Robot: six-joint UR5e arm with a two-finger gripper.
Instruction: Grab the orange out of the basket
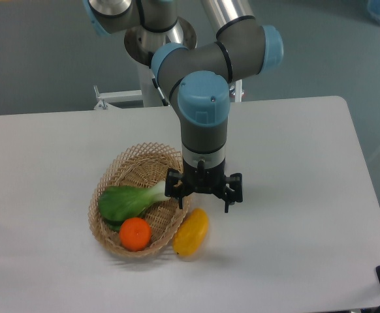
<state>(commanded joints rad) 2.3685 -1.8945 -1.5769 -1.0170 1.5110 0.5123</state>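
Now: orange sits in basket, gripper off to its right

Leftmost, the basket point(115, 171) holds a green vegetable point(128, 201) across its middle and the orange point(135, 234) at its front, touching the near rim. A yellow fruit point(191, 231) leans on the basket's right front edge, on the table point(294, 169). Above the basket's right rim hangs the gripper point(203, 193); its fingers show below the wrist, spread wide open, and nothing shows in its hold. Rightward the white tabletop runs bare to its edge.
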